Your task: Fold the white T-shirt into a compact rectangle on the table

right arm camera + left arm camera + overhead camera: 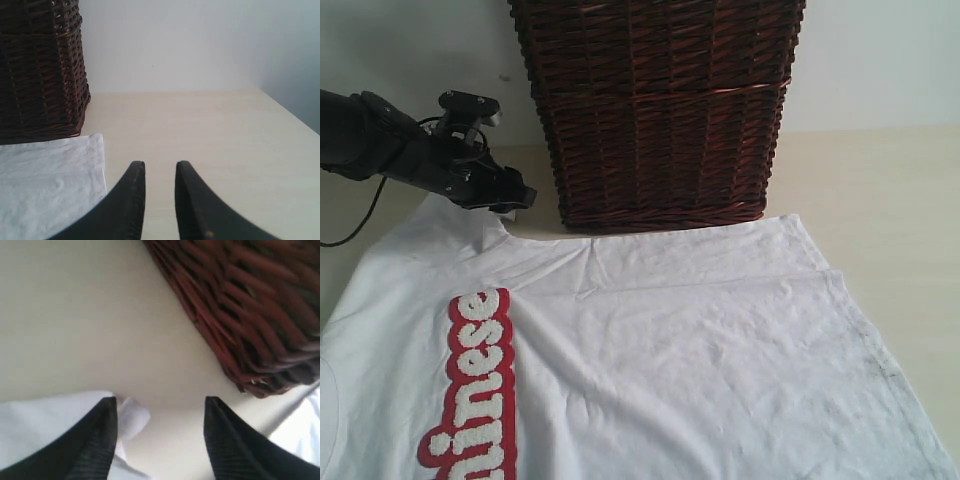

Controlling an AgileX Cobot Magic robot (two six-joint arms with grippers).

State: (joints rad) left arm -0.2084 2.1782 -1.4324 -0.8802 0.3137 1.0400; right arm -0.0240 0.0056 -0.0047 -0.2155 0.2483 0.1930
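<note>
The white T-shirt lies spread flat on the table, its red band of white letters at the left. My left gripper hovers at the shirt's far left corner, beside the basket. In the left wrist view the left gripper is about half open, with a small flap of the T-shirt just inside one finger and bare table between the tips. My right gripper does not show in the exterior view. It is open by a narrow gap over bare table, just beside the T-shirt's edge.
A tall dark brown wicker basket stands at the back of the table, touching the shirt's far edge; it also shows as the basket and the basket in the wrist views. A pale wall rises behind. A black cable trails at the left.
</note>
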